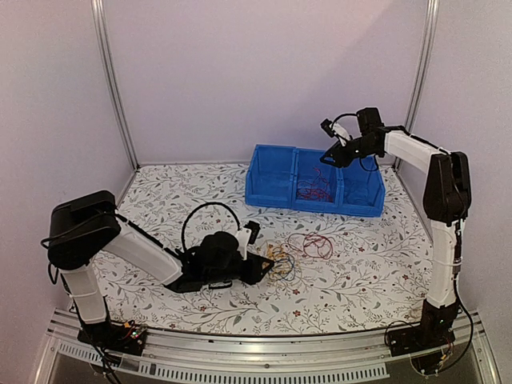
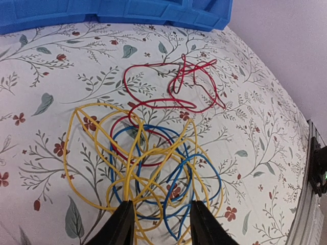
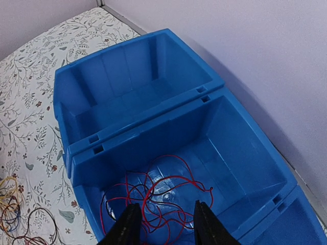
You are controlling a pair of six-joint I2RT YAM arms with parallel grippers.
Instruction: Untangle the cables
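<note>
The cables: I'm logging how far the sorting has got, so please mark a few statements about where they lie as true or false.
1. Red cables lie in the middle compartment of the blue bin. True.
2. The yellow cable and blue cable are interlaced on the table. True.
3. The bin's left compartment, as the top view shows it, holds a yellow cable. False: it is empty.
4. No red cable lies on the table. False: a red loop lies by the tangle.
5. The right jaws are clamped on a wire. False: they stand apart above the bin.
</note>
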